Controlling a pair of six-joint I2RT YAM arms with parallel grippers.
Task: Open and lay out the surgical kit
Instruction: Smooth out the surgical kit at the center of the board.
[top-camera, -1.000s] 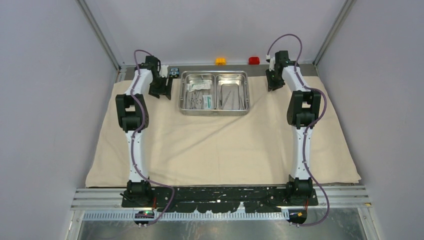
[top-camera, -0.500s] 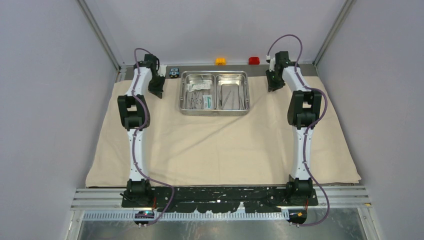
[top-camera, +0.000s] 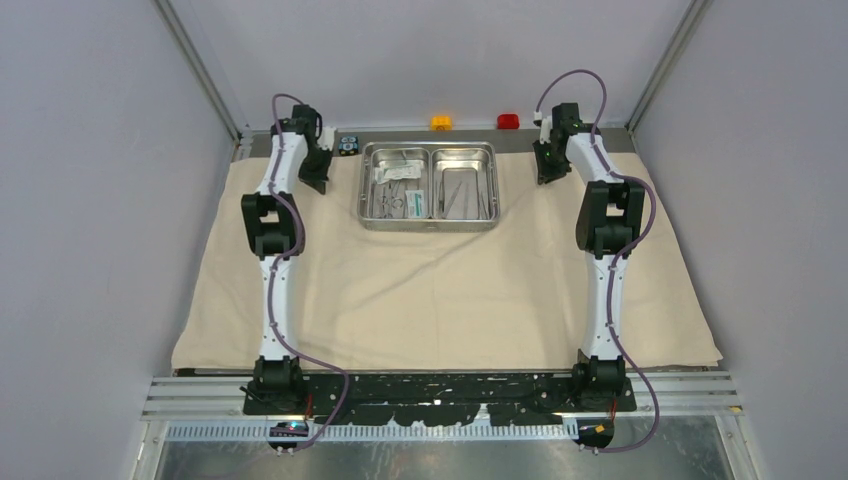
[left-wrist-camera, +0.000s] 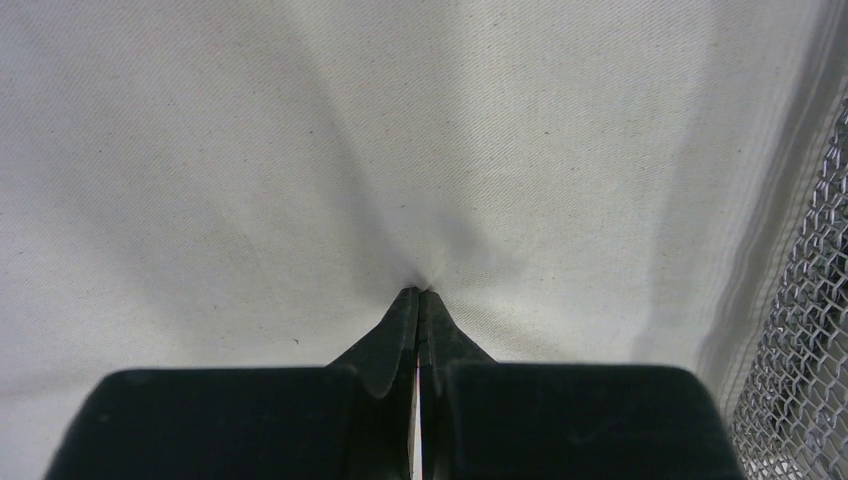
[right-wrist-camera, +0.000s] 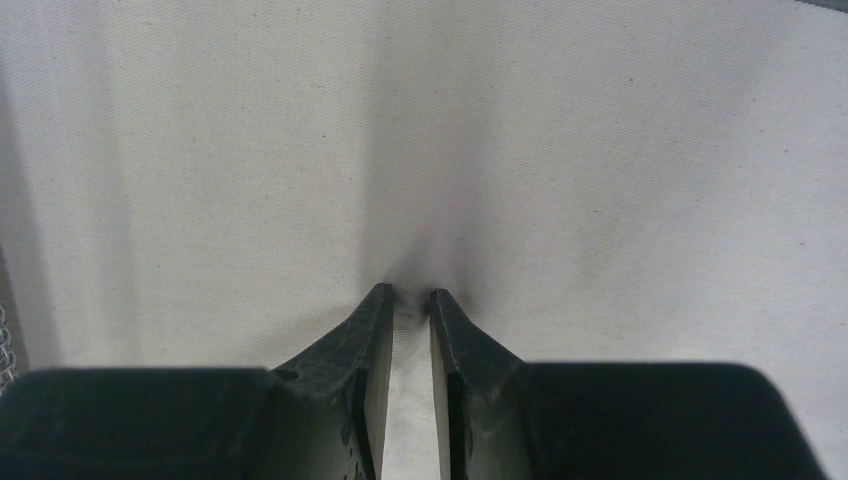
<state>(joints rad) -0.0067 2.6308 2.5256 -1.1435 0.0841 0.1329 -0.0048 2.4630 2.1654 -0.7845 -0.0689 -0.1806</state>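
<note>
Top external view: the beige cloth wrap (top-camera: 450, 300) is seen spread flat over the surface, its long axis running left to right, with the steel tray (top-camera: 430, 226) set at its far middle. The left end effector (top-camera: 315, 180) and right end effector (top-camera: 547, 172) are placed near the far corners, flanking the tray, so most of the cloth lies nearward of both. The left fingers (left-wrist-camera: 400, 330) are pressed together on a puckered fold. The right fingers (right-wrist-camera: 370, 330) are narrowly apart at a pucker, and whether it is gripped cannot be told.
</note>
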